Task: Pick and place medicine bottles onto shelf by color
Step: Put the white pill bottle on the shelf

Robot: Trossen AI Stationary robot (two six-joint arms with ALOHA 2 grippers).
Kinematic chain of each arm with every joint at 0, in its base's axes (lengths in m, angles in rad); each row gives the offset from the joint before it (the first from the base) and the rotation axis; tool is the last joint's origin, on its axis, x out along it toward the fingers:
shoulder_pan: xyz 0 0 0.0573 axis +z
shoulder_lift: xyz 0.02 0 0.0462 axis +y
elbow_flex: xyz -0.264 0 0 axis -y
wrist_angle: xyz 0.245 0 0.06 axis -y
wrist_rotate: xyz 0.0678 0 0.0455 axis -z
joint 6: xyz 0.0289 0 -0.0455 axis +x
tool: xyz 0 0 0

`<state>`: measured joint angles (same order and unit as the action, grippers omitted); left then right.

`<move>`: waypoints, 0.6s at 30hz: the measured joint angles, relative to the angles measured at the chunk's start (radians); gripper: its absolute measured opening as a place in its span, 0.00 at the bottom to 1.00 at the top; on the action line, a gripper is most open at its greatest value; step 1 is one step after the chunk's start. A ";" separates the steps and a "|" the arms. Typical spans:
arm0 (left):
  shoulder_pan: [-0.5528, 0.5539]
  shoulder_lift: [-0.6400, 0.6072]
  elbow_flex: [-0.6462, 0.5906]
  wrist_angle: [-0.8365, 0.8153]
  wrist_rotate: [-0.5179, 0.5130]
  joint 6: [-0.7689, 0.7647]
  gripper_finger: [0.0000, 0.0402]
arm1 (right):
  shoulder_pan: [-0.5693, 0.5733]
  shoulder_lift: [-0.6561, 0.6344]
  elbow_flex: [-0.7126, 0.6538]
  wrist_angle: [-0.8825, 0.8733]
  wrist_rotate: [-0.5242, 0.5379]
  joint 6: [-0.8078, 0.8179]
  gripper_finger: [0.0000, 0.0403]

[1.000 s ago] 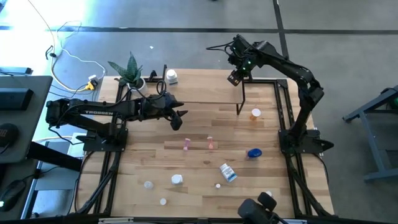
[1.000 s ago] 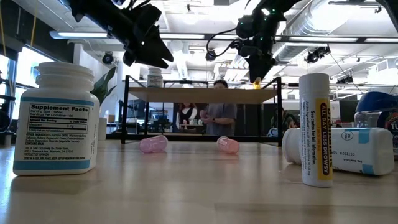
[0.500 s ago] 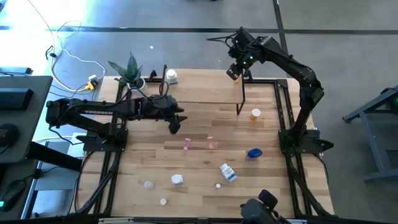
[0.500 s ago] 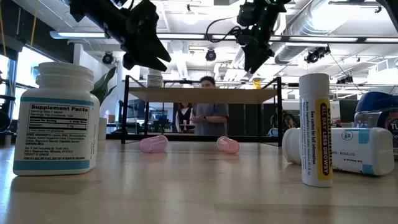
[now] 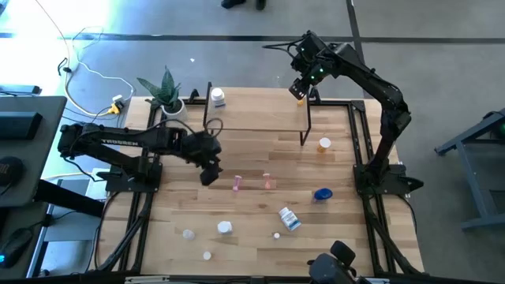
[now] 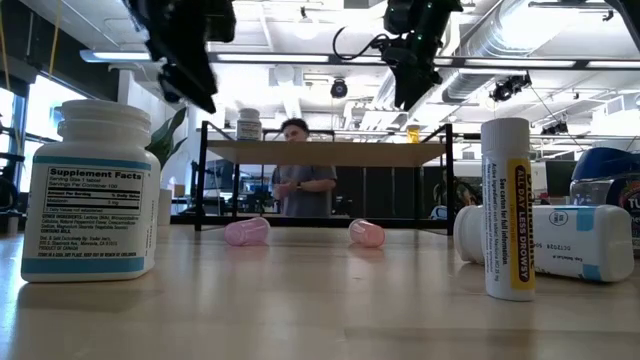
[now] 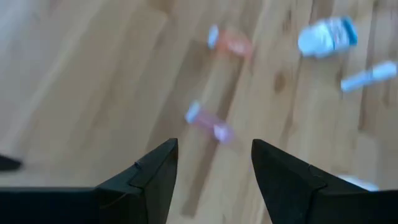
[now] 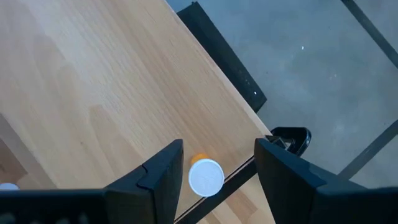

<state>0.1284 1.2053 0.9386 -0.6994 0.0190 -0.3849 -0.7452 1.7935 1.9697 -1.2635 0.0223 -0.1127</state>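
While the right gripper (image 5: 298,91) hangs open and empty over the shelf's (image 5: 260,114) far right corner, the left gripper (image 5: 208,175), also open and empty, is nearer the first pink vial (image 5: 237,184), which lies on the table at its 4 o'clock, long axis running 12-to-6.
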 joint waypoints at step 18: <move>-0.446 0.000 0.000 -0.161 -0.077 -0.292 0.49 | 0.040 -0.022 0.000 -0.042 -0.031 0.116 0.47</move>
<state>-0.3176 1.2053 0.9386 -0.8601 -0.0584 -0.6774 -0.7057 1.7716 1.9698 -1.3056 -0.0090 0.0033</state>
